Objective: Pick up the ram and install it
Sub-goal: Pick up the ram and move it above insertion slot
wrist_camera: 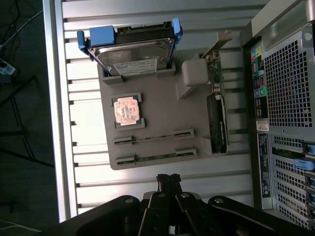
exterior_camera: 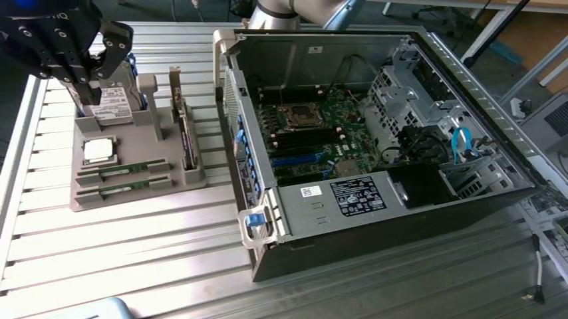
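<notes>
- At the exterior view's far left, we see the black gripper hanging above the front end of the grey holder. It touches nothing.
- From the wrist view, we see the gripper clenched, its two fingers pressed together with nothing between them. It sits high over the holder, near the ram sticks.
- Behind the gripper in the exterior view, we see a hard drive in a blue frame, standing tilted in its slot.
- Next we find a square silver processor lying flat in its recess.
- Just beside it are one ram stick and a second ram stick. They stand on edge in two side-by-side slots of the holder, both untouched. In the wrist view the second ram stick is the one closer to the fingertips, with the first ram stick beyond it.
- Further right, we see a dark expansion card standing upright along the holder's edge.
- On the exterior view's right lies an open computer case, showing its green motherboard.
</notes>
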Robot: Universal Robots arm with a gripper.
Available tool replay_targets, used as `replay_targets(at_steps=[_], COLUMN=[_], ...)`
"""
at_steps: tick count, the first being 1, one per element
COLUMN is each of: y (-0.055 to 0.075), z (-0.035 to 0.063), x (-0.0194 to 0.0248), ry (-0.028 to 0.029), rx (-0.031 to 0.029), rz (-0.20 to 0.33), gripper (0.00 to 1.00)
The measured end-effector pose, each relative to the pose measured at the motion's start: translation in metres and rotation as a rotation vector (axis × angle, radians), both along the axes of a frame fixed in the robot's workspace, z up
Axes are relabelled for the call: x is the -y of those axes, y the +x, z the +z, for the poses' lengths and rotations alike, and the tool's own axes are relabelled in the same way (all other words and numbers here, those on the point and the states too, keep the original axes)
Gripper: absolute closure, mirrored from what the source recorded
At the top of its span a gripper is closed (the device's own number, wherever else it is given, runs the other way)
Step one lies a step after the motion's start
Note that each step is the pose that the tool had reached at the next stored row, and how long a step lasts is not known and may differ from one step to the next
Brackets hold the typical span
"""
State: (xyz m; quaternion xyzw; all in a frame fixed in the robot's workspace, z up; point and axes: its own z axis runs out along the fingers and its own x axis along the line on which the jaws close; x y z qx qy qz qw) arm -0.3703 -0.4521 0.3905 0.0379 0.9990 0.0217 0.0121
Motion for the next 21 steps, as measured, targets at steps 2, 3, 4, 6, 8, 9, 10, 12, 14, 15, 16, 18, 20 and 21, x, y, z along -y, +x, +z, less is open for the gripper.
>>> replay_targets(at_steps=[2, 3, 4, 6, 8, 9, 10, 12, 14, 15, 16, 18, 20, 21], y=[0.0000, 0.0000, 0.0000, 0.0000, 0.0000, 0.0000, 0.0000, 0.0000, 0.0000, 0.0000, 0.0000, 0.0000, 0.0000, 0.0000], z=[-0.0020, -0.0030, -0.0046, -0.0064, -0.0078, -0.0080, -0.0080, -0.0081, -0.0081, -0.0081, -0.0081, -0.0081, -0.0081, -0.0081], x=[0.0000, 0.0000, 0.0000, 0.0000, 0.0001, 0.0001, 0.0001, 0.0001, 0.0001, 0.0001, 0.0001, 0.0001, 0.0001, 0.0001], ry=[0.0001, 0.0000, 0.0000, 0.0001, 0.0000, 0.0000, 0.0000, 0.0000, 0.0001, 0.0000, 0.0001, 0.0001, 0.0000, 0.0000], rx=[0.0001, 0.0000, 0.0000, 0.0000, -0.0001, -0.0001, -0.0001, -0.0001, 0.0000, 0.0000, 0.0000, 0.0000, 0.0000, 0.0000], rz=[0.000, 0.000, 0.000, 0.000, 0.000, 0.000, 0.000, 0.000, 0.000, 0.000, 0.001, 0.005, 0.015, 0.022], gripper=[0.89, 0.89, 0.89, 0.89, 0.89, 0.89, 0.89, 0.89, 0.89, 0.89, 0.89, 0.89, 0.89, 0.89])
